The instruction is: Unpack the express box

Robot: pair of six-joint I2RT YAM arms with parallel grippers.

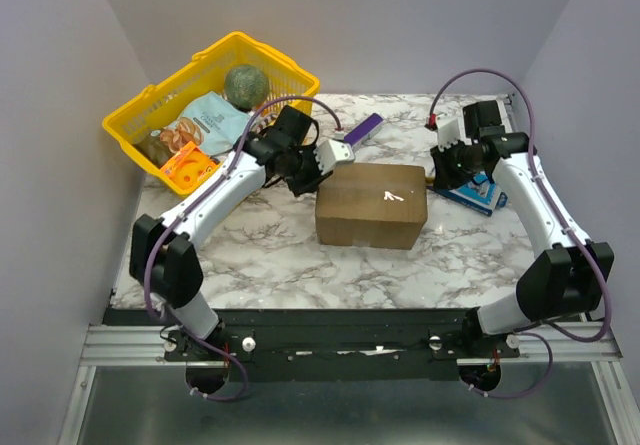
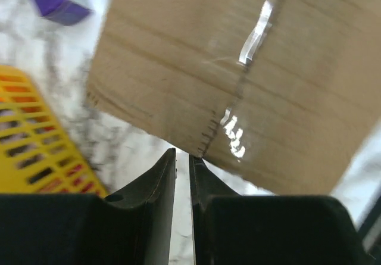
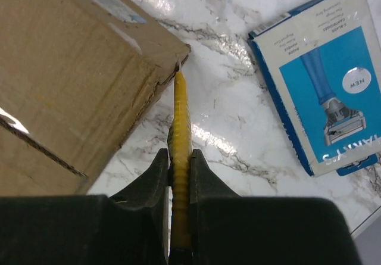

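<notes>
Both tools at the closed express box, mid-bench.

The express box (image 1: 372, 205) lies flat in the middle of the marble bench (image 1: 260, 265), flaps down and the shiny taped seam facing up. The left tool (image 2: 182, 156) hovers at the box's far left corner with its fingers pressed almost together and nothing between them; whether the tips touch the cardboard cannot be told. The right tool (image 3: 178, 155) is clenched on a slim yellow stick (image 3: 180, 116), whose tip meets the box's right-hand corner. A blue razor pack (image 3: 324, 80) lies flat just beside that tool, apart from the box. A slim purple box (image 1: 365, 127) rests behind the carton, and a yellow basket (image 1: 120, 130) holding several goods sits in the far left corner.
</notes>
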